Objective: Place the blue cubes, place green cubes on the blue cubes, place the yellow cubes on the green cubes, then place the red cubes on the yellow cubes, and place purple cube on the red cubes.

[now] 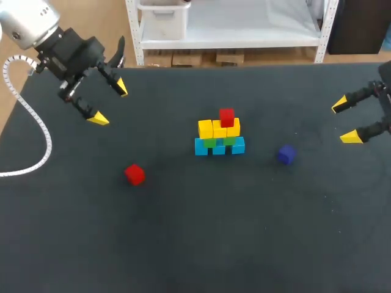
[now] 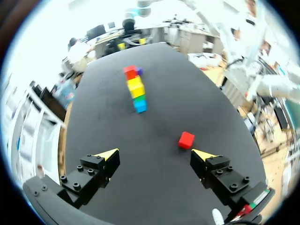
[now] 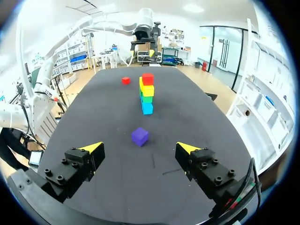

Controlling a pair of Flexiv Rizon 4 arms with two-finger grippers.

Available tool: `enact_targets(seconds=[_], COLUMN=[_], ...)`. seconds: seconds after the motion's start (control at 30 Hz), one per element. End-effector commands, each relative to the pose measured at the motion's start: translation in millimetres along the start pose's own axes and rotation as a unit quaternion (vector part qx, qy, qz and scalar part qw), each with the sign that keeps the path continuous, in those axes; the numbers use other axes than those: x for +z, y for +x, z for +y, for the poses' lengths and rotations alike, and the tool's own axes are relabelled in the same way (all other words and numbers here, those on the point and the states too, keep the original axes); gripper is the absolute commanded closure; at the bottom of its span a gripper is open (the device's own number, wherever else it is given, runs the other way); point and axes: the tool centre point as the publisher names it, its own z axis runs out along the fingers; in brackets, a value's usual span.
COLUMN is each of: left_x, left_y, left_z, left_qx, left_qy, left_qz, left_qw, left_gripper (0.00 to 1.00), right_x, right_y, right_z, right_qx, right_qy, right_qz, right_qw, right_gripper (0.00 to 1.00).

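Jaws on both arms were seen spread wide with nothing held: left jaws in the upper left of the head frame, right jaws at the right edge, both well apart from the pile. At the middle of the bench [image 1: 183, 244], blue cubes [image 1: 237, 146] were laid, with green cubes [image 1: 211, 143] on them, yellow cubes [image 1: 218, 129] above, and the top red cube [image 1: 226, 116] set on those. The loose red cube [image 1: 134, 174] was seen lower left of the pile, and the purple cube [image 1: 286, 154] to the pile's right. So the red layer looked half done. Next, the loose red cube would probably need to be picked up by the left jaws, being nearer, and set down gently beside the top one, or the yellows could get nudged.
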Motion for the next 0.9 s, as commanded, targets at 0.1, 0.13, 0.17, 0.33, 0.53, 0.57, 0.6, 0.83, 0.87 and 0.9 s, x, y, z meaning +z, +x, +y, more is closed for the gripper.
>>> enact_targets(seconds=[0.1, 0.13, 0.17, 0.33, 0.53, 0.57, 0.6, 0.83, 0.87, 0.9], left_x=[13, 17, 20, 43, 79, 84, 88, 106, 107, 109], left_y=[-10.0, -11.4, -12.9, -23.7, -38.1, -40.0, -41.2, -30.6, -27.7, -24.5], left_z=[-47.5, -52.7, -56.6, -70.2, -71.3, -69.6, -68.1, -59.9, -59.7, -59.9], left_qx=[0.061, 0.067, 0.07, 0.082, 0.126, 0.134, 0.142, 0.165, 0.166, 0.165], left_qy=[0.02, 0.026, 0.034, 0.06, 0.078, 0.078, 0.078, 0.081, 0.08, 0.08], left_qz=[0.004, 0.009, 0.012, 0.027, 0.015, 0.012, 0.011, 0.018, 0.019, 0.023], left_qw=[0.998, 0.997, 0.997, 0.994, 0.989, 0.988, 0.987, 0.983, 0.983, 0.983], left_gripper=[0.0, 0.0, 0.0, 0.0, 0.0, 0.0, 0.0, 0.0, 0.0, 0.0], right_x=[0, 0, 0, 0, 0, 0, 0, 0, 0, 0], right_y=[0, 0, 0, 0, 0, 0, 0, 0, 0, 0], right_z=[0, 0, 0, 0, 0, 0, 0, 0, 0, 0], right_qx=[0.0, 0.0, 0.0, 0.0, 0.0, 0.0, 0.0, 0.0, 0.0, 0.0], right_qy=[0.001, 0.001, 0.001, 0.001, 0.001, 0.001, 0.001, 0.001, 0.001, 0.001], right_qz=[-0.001, -0.001, -0.001, -0.001, -0.001, -0.001, -0.001, -0.001, -0.001, -0.001], right_qw=[1.0, 1.0, 1.0, 1.0, 1.0, 1.0, 1.0, 1.0, 1.0, 1.0], right_gripper=[0.0, 0.0, 0.0, 0.0, 0.0, 0.0, 0.0, 0.0, 0.0, 0.0])
